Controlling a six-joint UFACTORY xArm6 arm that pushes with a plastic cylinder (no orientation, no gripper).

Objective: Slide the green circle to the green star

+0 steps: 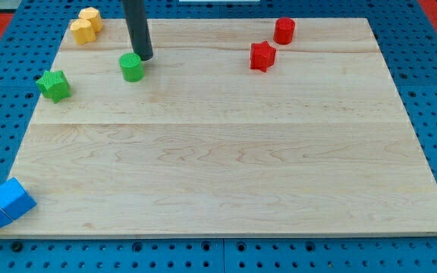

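Note:
The green circle (131, 67) sits on the wooden board near the view's upper left. The green star (54, 85) lies to its left and a little lower, close to the board's left edge, with a clear gap between them. My tip (145, 58) is at the end of the dark rod that comes down from the view's top. It stands just to the upper right of the green circle, touching or almost touching it.
Two yellow blocks (86, 24) sit together at the board's top left corner. A red star (262, 56) and a red cylinder (284, 31) lie at the upper right. Two blue blocks (2, 205) sit at the bottom left corner. The wooden board (226, 167) rests on a blue pegboard.

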